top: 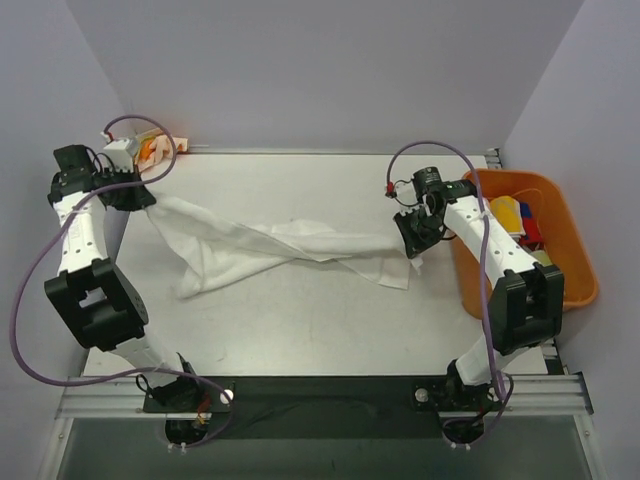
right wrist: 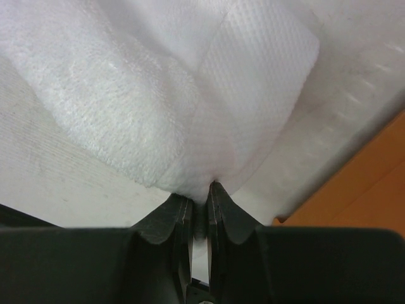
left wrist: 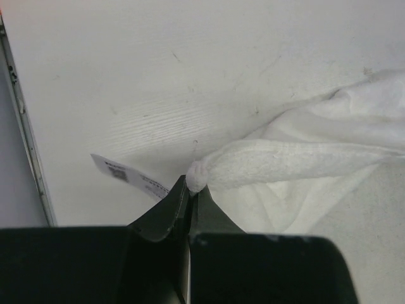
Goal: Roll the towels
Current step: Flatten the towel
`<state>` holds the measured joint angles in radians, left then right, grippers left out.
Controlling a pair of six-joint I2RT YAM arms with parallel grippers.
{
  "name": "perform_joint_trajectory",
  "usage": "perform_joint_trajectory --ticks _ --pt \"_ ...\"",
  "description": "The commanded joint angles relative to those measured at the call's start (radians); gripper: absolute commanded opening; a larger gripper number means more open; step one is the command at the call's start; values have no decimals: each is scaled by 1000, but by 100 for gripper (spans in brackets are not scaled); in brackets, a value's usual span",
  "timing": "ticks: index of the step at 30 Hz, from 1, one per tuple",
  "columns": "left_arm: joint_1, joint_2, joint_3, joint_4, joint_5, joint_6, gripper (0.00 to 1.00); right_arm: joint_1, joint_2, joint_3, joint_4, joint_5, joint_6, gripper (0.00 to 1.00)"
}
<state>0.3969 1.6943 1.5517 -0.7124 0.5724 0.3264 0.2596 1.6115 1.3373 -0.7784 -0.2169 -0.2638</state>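
A large plain white towel (top: 270, 245) stretches twisted across the table between my two grippers. My left gripper (top: 138, 196) is shut on its left corner, seen in the left wrist view (left wrist: 192, 183) with the towel (left wrist: 297, 161) bunched at the tips and a white label (left wrist: 126, 176) beside them. My right gripper (top: 412, 240) is shut on the right end, seen in the right wrist view (right wrist: 200, 193) with the towel (right wrist: 158, 101) spreading away from the jaws. Small coloured rolled towels (top: 515, 220) lie in the orange bin. A cream towel with orange blotches (top: 150, 148) lies at the back left corner.
The orange plastic bin (top: 575, 255) stands at the right edge of the table, close to my right arm; its wall shows in the right wrist view (right wrist: 361, 183). A metal rail (left wrist: 25, 139) runs along the table's back edge. Walls enclose the back and sides.
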Motion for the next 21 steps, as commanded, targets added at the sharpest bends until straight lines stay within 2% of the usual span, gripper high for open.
perform_joint_trajectory --ticks 1,6,13,14,19,21 --pt "45 1 33 -61 109 79 0 -6 -6 45 -67 -2 -25 0" --pt "62 27 13 -61 67 108 0 -2 99 111 -71 -35 -2 0" --pt "92 94 67 -32 12 65 0 -2 306 368 -79 -38 31 0" --pt "95 114 74 -29 9 54 0 -3 348 435 -91 -53 41 0" --pt "97 185 131 -29 -14 43 0 -10 438 529 -149 -120 22 0" --pt "95 195 146 -33 -23 46 0 -16 478 545 -249 -203 -5 0"
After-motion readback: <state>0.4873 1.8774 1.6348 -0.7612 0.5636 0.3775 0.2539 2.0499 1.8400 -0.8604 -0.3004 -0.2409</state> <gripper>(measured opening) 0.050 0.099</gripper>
